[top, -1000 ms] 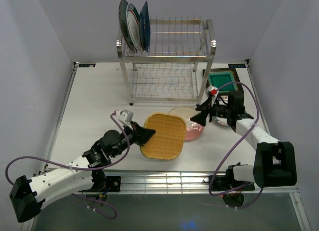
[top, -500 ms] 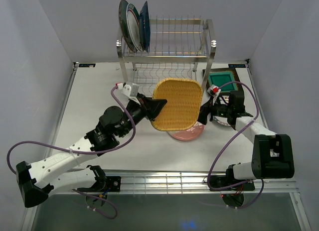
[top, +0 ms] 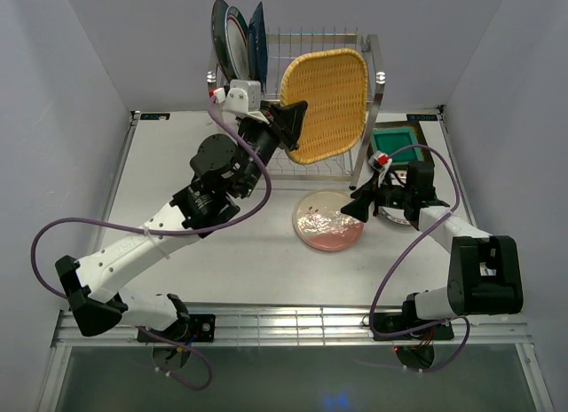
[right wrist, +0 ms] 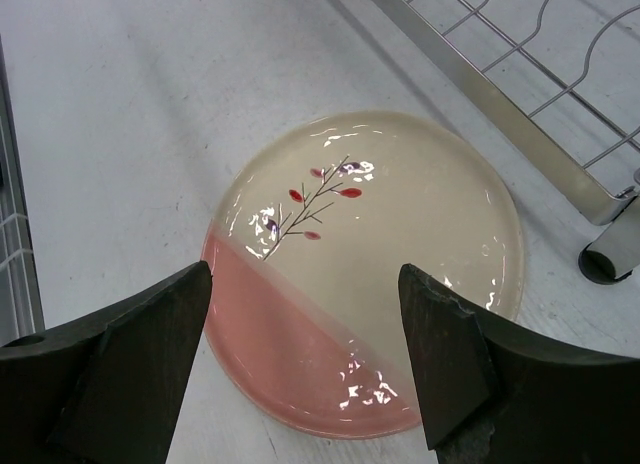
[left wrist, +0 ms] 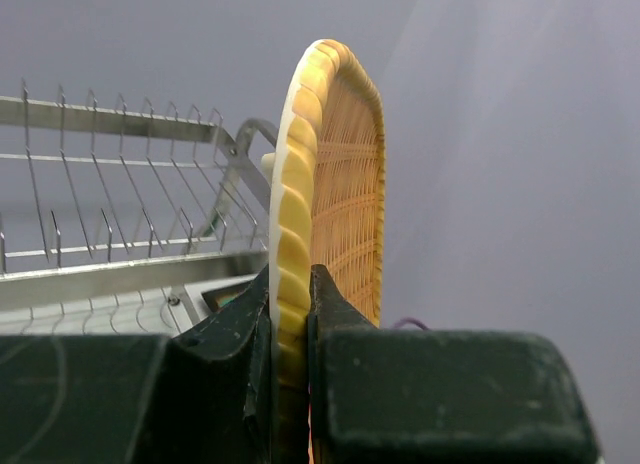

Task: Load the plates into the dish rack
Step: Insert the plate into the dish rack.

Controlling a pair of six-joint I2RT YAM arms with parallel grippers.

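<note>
On the white table (top: pixel 177 181), nearest the arm bases, a glossy pink-and-cream round plate (top: pixel 327 222) painted with a thin twig is laid flat. The right claw (top: pixel 353 207) is held low just beside its right edge, jaws spread wide and closed on nothing. In the right wrist view the plate is framed between the two dark fingers (right wrist: pixel 130 354). Under the right arm a pale dish (top: pixel 387 219) is mostly hidden and cannot be identified. Just beyond it a green square plate with a brown rim (top: pixel 395 146) is seen, its near side cut off by the arm. Farther back, raised above the table, an orange woven rounded-square plate (top: pixel 328 97) is held on edge by the left claw (top: pixel 291 121), which is clamped on its ribbed rim. This plate is set against the upper tier of the tall stainless steel wire dish rack (top: pixel 376 83); whether the wires are touched cannot be told. At that tier's left end a dark teal round plate (top: pixel 218 39), a white colour-rimmed plate (top: pixel 236 46) and a dark blue plate (top: pixel 258 41) are stood upright, overlapped.
</note>
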